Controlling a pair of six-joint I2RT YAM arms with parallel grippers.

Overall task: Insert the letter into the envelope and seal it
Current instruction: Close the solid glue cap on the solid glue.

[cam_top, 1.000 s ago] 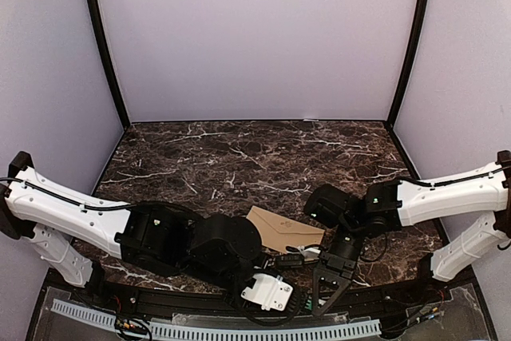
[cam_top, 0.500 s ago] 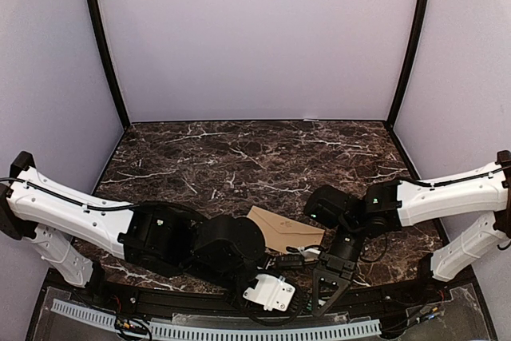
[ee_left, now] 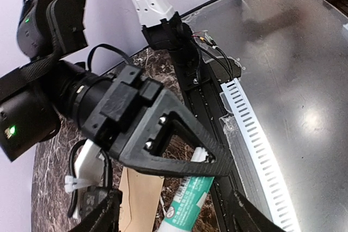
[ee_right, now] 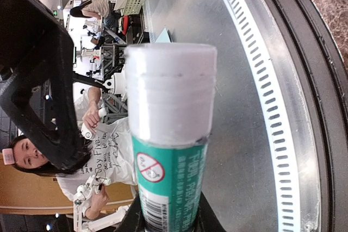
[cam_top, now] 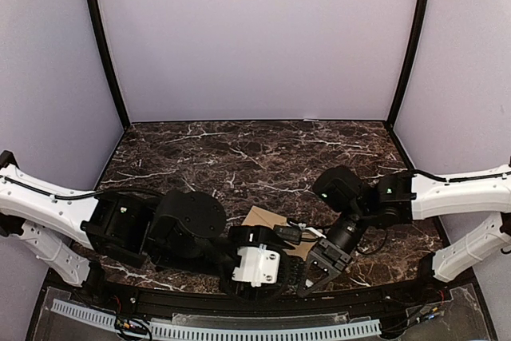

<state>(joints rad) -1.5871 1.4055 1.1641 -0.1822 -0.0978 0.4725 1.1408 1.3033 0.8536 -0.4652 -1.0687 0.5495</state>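
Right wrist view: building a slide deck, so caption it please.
The right hand holds a white-capped, green-labelled glue stick, with a slotted white strip behind.

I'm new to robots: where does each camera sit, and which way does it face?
Top external: above and behind, looking down at the table, left arm, right arm and the envelope.
Left wrist: on the left arm, facing the right arm's jaws; own jaws spread at the bottom edge.
Right wrist: on the right arm, looking along the glue stick its jaws grip.
Both wrist views share that glue stick.
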